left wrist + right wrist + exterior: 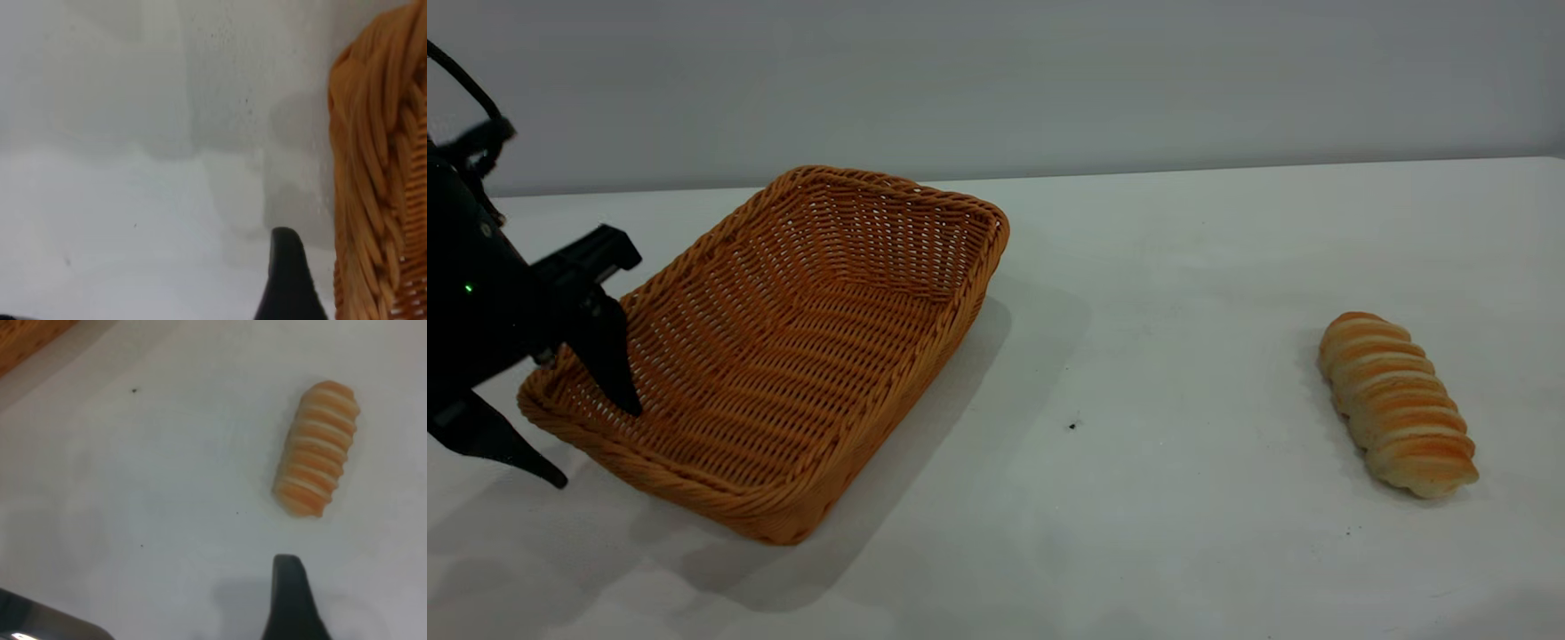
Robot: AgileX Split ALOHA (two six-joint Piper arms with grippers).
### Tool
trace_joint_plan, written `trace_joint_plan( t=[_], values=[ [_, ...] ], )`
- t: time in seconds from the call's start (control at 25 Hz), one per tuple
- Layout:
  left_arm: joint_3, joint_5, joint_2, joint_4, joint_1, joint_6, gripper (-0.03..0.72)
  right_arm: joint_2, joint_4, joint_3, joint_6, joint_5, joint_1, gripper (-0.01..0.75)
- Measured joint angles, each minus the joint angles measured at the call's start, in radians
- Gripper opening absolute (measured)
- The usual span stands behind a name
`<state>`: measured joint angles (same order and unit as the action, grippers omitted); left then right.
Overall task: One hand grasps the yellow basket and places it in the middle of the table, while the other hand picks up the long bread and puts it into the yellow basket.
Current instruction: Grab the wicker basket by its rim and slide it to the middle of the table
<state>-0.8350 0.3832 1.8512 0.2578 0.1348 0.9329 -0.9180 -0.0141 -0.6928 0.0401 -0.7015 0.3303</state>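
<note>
Yellow basket [783,356] rests on the surface's [1183,533] left side; left tool [596,444], spread wide, is beside its near-left rim corner. Long bread [1396,402] lies well apart at right. Right tool is open.

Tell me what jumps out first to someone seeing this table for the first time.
The big orange-tan basket on the table's left side catches the eye first, empty and set at an angle. The black left tool is beside its near-left rim, both fingers outside, open. Next is the small ridged bread lying alone on the right, apart from the basket; a finger of the right tool shows above the table near it.
</note>
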Motion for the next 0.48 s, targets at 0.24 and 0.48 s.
trace_joint_plan(
  t=[0.24, 0.48],
  values=[
    [0.0, -0.09, 0.048, 0.004, 0.0, -0.003, 0.561, 0.0, -0.001, 0.0, 0.0, 0.0, 0.0, 0.534],
    [-0.001, -0.168, 0.083, 0.004, 0.0, -0.004, 0.545, 0.0, -0.002, 0.0, 0.0, -0.001, 0.0, 0.534]
  ],
)
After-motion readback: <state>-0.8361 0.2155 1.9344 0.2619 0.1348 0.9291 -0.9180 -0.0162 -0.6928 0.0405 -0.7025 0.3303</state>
